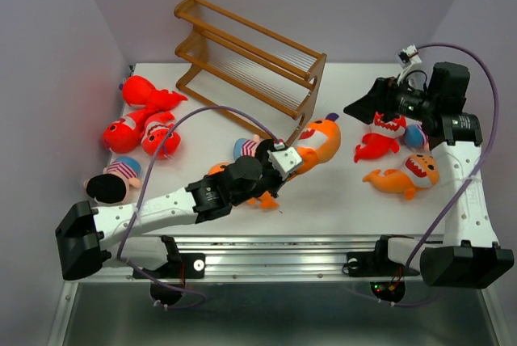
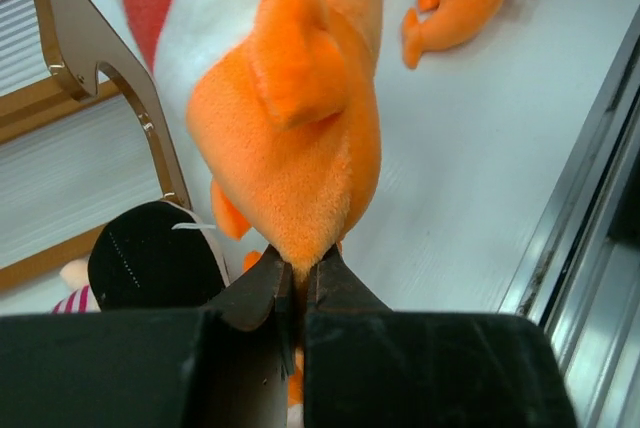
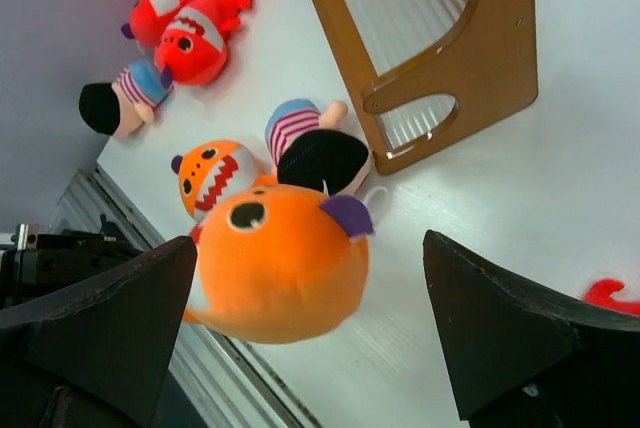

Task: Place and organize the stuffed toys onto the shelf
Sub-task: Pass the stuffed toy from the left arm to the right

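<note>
The white table (image 1: 339, 200) carries the wooden shelf (image 1: 250, 59) at its far middle. The stuffed toys I can see lie on the tabletop around it: red sharks (image 1: 141, 120) and a doll (image 1: 113, 180) at the left, a small orange shark (image 1: 408, 175) at the right. My left claw (image 1: 284, 160) is clenched on the tail of a big orange shark (image 1: 319, 142) just near the shelf's right side panel, while my right claw (image 1: 355, 108) hangs spread wide to the right of the shelf, gripping nothing.
</note>
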Tool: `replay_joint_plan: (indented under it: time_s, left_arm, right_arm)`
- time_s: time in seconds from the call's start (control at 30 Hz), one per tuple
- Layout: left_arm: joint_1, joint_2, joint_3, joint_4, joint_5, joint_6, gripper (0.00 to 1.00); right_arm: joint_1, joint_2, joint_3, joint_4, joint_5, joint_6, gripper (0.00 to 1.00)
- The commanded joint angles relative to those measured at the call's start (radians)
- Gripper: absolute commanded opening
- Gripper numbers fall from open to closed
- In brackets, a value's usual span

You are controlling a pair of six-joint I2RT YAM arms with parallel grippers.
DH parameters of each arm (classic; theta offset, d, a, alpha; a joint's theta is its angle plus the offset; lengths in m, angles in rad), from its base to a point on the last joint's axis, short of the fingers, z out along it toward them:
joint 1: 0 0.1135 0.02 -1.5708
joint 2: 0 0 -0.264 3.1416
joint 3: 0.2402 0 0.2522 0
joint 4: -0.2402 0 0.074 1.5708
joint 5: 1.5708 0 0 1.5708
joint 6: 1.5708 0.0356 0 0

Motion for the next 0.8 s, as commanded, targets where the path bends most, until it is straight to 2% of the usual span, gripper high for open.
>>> replay_joint_plan:
  time_s: [0.0,0.2,0.4,0.5,0.53,0.6,0.63,0.7,0.73,0.77]
  left_arm:
    - [-0.044,0.059,0.112,-0.028,-0.106,0.143,0.00]
    - [-0.065,0.130,0.179,-0.015,-0.122,0.157,0.00]
    - [-0.068,0.168,0.207,0.005,-0.129,0.143,0.00]
    - [-0.068,0.172,0.210,0.021,-0.126,0.131,0.00]
    - [-0.068,0.170,0.208,0.023,-0.125,0.125,0.00]
    - [-0.068,0.168,0.204,0.034,-0.123,0.117,0.00]
    - [-0.068,0.167,0.202,0.037,-0.122,0.114,0.00]
    - [-0.068,0.164,0.192,0.054,-0.114,0.097,0.00]
    - [-0.068,0.162,0.187,0.058,-0.113,0.089,0.00]
    - [-0.068,0.158,0.181,0.067,-0.105,0.080,0.00]
  right_arm:
    - [0.041,0.021,0.063,-0.154,0.033,-0.095,1.00]
    - [0.163,0.042,0.007,-0.209,0.172,-0.118,1.00]
    - [0.199,0.053,-0.012,-0.271,0.264,-0.196,0.97]
    - [0.210,0.054,-0.047,-0.254,0.256,-0.199,0.83]
    - [0.210,0.057,-0.055,-0.248,0.233,-0.195,0.70]
    - [0.210,0.063,-0.071,-0.232,0.204,-0.190,0.57]
    - [0.210,0.067,-0.076,-0.226,0.190,-0.189,0.46]
    - [0.210,0.077,-0.076,-0.220,0.141,-0.186,0.35]
    - [0.210,0.082,-0.076,-0.220,0.111,-0.187,0.24]
    - [0.210,0.085,-0.075,-0.221,0.100,-0.189,0.17]
